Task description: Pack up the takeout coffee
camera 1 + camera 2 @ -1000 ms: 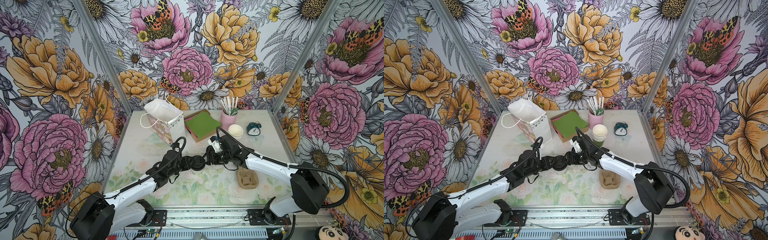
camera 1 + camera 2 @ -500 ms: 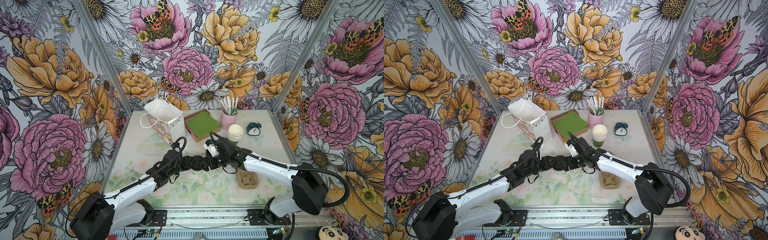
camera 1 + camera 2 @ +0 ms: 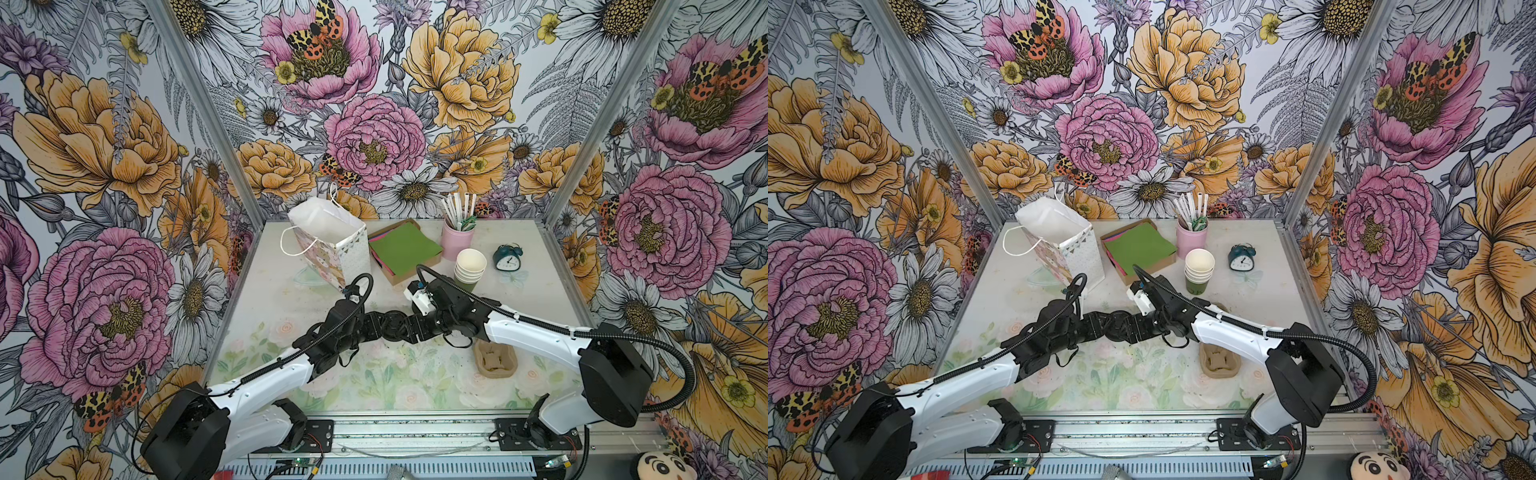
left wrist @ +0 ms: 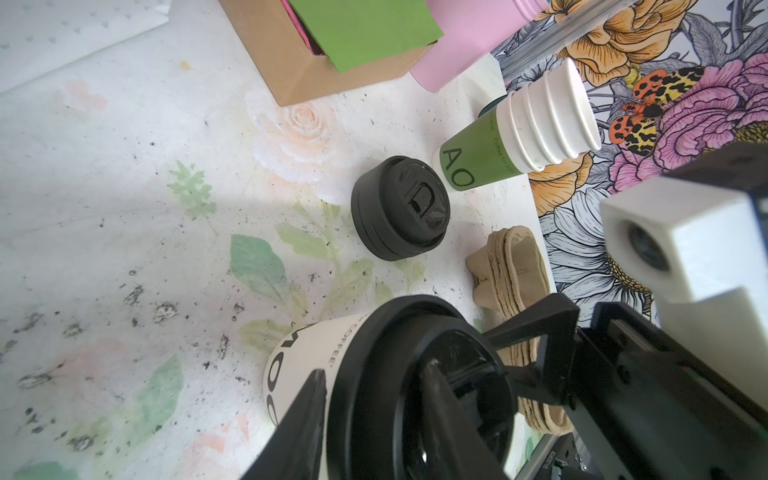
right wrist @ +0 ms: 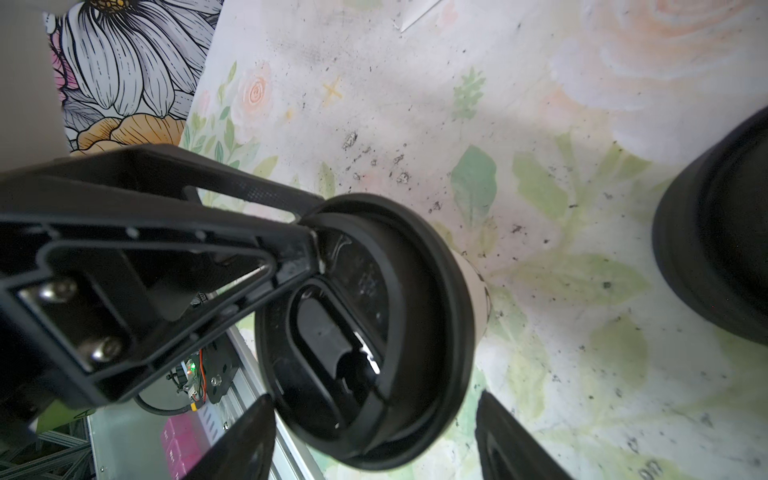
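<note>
- The takeout coffee [image 4: 299,357] is held mid-counter [image 3: 291,299], on the robot's side of the paper bag [image 3: 332,245]; lid-seating step is judged.
- Cup wall is clamped by left gripper [image 4: 374,370]; lid [image 5: 365,291] is straddled by right gripper [image 5: 374,397], spread wide, grip can't be told.
- Next: cup to be kept upright & lowered into bag.
- Matte tapered paper; glossy round plastic lid.

A pale table [image 3: 374,386] printed with faded flowers fills the lower centre in both top views. Across its upper part are set a gift bag [image 3: 332,245], a cardboard box [image 3: 405,253], a pink cup of straws [image 3: 456,241], stacked paper cups [image 3: 469,268] and a clock [image 3: 508,258]. Pulp carriers [image 3: 496,359] are stacked at lower right. A pile of black lids [image 4: 399,214] is seen near the cup stack.
</note>
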